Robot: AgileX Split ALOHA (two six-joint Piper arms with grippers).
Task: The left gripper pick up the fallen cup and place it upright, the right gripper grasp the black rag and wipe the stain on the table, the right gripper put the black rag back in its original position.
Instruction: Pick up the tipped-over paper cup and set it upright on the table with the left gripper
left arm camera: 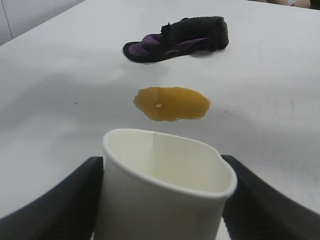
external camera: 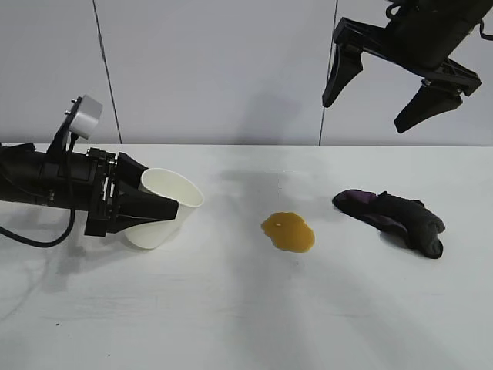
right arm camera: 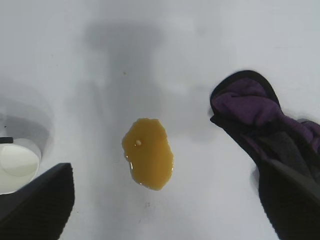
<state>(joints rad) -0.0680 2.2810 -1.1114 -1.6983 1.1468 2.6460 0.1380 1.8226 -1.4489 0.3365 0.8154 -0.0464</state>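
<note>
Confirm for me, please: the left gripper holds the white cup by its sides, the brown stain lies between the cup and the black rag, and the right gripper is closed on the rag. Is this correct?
One detail is wrong. The right gripper is not closed on the black rag; the exterior view shows it open, high above the table. The rest stands: the left gripper holds the cup by its sides, and the stain lies between cup and rag.

A lab-like test bench: bare white table (external camera: 231, 324) against plain grey wall panels (external camera: 216, 69).
</note>
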